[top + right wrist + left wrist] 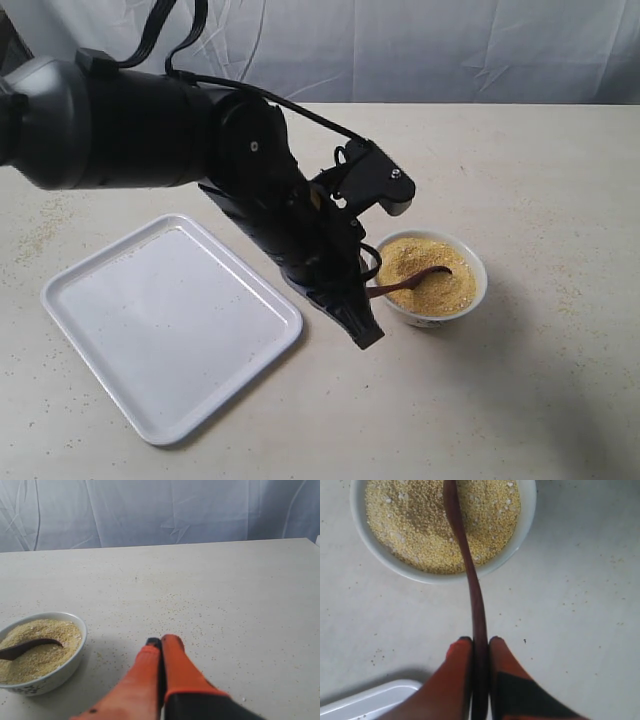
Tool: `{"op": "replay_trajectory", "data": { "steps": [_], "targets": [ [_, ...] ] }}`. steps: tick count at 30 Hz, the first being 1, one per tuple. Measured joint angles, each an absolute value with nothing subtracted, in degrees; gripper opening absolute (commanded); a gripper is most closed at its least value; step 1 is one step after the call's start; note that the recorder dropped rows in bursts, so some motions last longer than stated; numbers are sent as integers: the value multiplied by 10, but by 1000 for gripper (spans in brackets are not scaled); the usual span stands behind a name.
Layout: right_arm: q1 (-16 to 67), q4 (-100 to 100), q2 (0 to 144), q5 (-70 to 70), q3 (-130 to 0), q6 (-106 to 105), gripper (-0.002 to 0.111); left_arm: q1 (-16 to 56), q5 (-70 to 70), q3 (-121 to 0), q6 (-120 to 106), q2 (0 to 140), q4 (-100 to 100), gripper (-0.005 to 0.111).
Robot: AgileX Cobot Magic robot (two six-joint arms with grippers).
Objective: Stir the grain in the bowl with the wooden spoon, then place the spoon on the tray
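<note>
The small white bowl (478,290) holds a heap of yellow grain (420,270) at the right of the table. The dark wooden spoon (410,284) has its head in the grain and its handle sticking out over the bowl's near-left rim. My left gripper (368,300) is shut on that handle just outside the bowl; in the left wrist view the orange fingers (457,660) clamp the spoon (477,605) below the bowl (385,555). The white tray (170,320) lies flat at the left. My right gripper (160,642) is shut and holds nothing, right of the bowl (75,655).
Loose grains are scattered over the beige table (540,180), around the bowl and near the tray's far corner. A white cloth backdrop (420,50) hangs behind the table. The left arm's black body (120,125) looms over the tray's far side.
</note>
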State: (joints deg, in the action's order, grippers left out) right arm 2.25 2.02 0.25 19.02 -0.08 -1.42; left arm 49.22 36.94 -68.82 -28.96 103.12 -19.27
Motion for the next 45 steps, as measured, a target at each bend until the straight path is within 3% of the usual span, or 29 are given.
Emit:
{"op": "replay_trajectory", "data": {
  "steps": [35,45],
  "targets": [
    [22,20,3,190,-1,-15,-1,458,360,-688,-308,1025,-132,0],
    [22,20,3,190,-1,-14,-1,458,390,-688,-373,1025,-194,0]
  ]
}}
